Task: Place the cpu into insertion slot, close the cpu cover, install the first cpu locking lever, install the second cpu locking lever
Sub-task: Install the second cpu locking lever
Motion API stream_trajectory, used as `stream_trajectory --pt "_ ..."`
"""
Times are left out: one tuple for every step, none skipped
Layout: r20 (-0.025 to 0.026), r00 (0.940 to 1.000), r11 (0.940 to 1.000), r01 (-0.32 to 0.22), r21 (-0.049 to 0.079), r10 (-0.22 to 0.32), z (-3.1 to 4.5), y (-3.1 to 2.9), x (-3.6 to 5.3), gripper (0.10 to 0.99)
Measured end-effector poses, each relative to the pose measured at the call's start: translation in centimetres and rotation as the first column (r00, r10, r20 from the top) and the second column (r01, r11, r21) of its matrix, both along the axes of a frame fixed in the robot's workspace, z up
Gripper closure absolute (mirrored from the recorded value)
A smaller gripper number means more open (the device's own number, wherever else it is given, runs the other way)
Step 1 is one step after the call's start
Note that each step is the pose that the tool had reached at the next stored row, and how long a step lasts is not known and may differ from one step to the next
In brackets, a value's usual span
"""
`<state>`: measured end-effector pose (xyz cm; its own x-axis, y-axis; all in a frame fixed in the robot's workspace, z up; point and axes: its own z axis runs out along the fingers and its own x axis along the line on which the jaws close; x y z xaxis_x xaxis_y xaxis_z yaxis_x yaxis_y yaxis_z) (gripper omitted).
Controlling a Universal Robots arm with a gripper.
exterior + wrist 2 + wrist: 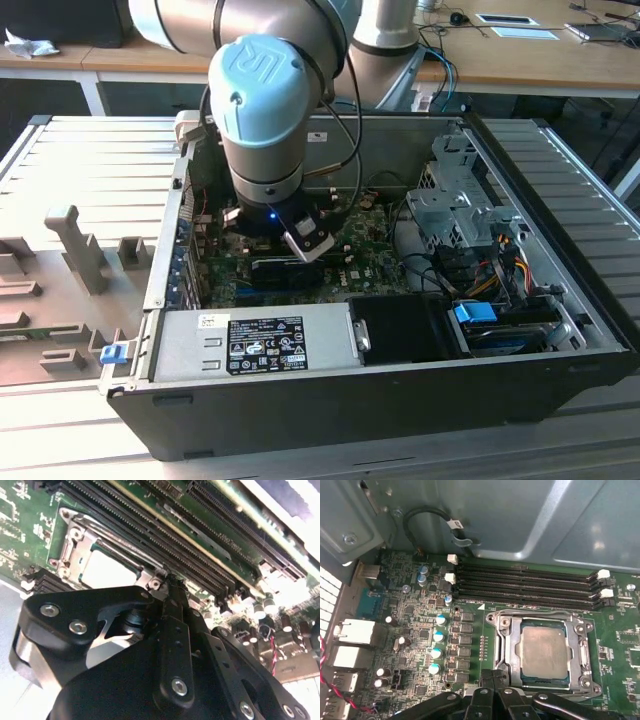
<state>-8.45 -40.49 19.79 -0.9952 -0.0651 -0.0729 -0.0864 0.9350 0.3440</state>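
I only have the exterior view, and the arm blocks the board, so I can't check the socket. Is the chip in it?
Observer: Yes. In the first wrist view the chip lies flat in the socket.
Operator: Is the cover down?
Observer: Yes. The cover lies flat and frames the chip.
Operator: Where is the claw?
Observer: The claw is just beside the cover's edge, next to a bank of memory slots, with its fingers together.
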Motion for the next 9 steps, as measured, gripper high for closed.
stream_trajectory --pt "0.0 1.0 1.0 0.0 0.0 0.0 0.18 0.0 0.0 0.98" --pt "0.0 1.0 1.0 0.0 0.0 0.0 0.32 0.0 0.0 0.98" --pt "0.0 1.0 1.0 0.0 0.0 0.0 0.55 0.0 0.0 0.98" --pt "-0.0004 1.0 1.0 0.0 0.0 0.0 0.78 0.0 0.0 0.98" --pt "-0.0004 1.0 1.0 0.0 0.0 0.0 1.0 0.0 0.0 0.98" --pt "-0.0003 1.0 1.0 0.0 0.0 0.0 1.21 0.0 0.0 0.98" --pt "-0.0004 1.0 1.0 0.0 0.0 0.0 1.32 0.0 0.0 0.98" --pt "-0.0004 1.0 1.0 0.0 0.0 0.0 1.51 0.0 0.0 0.98" --pt "-0.0003 1.0 1.0 0.0 0.0 0.0 1.52 0.01 0.0 0.98"
